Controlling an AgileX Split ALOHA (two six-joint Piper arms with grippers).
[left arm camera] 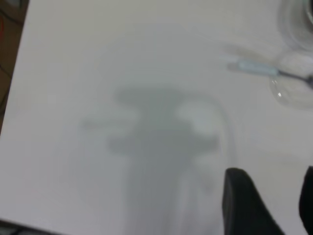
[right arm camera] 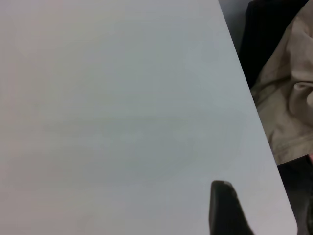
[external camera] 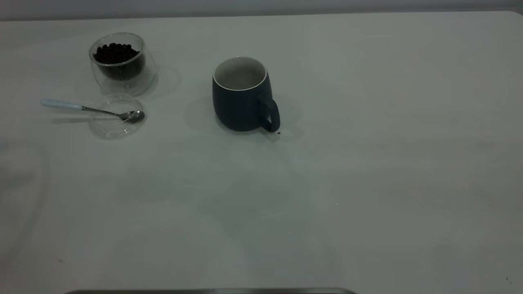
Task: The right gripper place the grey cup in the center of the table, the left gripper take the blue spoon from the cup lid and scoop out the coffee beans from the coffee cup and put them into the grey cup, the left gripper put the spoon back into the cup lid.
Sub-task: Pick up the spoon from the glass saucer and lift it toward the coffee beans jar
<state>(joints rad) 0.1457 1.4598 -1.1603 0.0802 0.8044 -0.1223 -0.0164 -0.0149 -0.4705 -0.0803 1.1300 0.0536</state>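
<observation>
- Pale light-blue-handled teaspoon with shiny metal bowl, the blue spoon [external camera: 88, 109]: it lies at the table's left, its bowl resting in the cup lid [external camera: 117, 116], a small flat disc of clear glass. The handle juts out over the tabletop toward the left edge, so its long axis runs nearly left to right.
- Small clear double-walled glass coffee cup [external camera: 121, 63]: stands just behind the lid, holding the dark roasted coffee beans [external camera: 116, 53].
- Black left gripper [left arm camera: 268, 205]: hovers over bare off-white table [external camera: 367, 163], fingers apart and empty. In its wrist view the spoon [left arm camera: 257, 67] lies well ahead, handle end nearer; judged the nearer arm for the pickup.
- Large dark blue-grey matte ceramic mug, the grey cup [external camera: 243, 96]: upright near table centre, seemingly without beans.
- Right gripper [right arm camera: 230, 208]: near the table's edge; fingers part open and empty.
</observation>
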